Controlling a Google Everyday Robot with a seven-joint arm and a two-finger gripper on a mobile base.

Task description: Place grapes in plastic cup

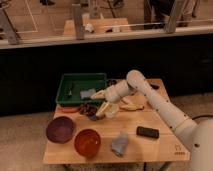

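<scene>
Purple grapes (88, 108) on table (160, 145) | gripper (102, 111) beside them | jaws state: open

No legible text; hand (98, 111) above the wooden table (150, 150).

Dim, warm indoor light; soft blur; tool (98, 113) over table

The dark grapes (88, 108) lie on the surface near the gripper (102, 104); the plastic cup is visible.
</scene>
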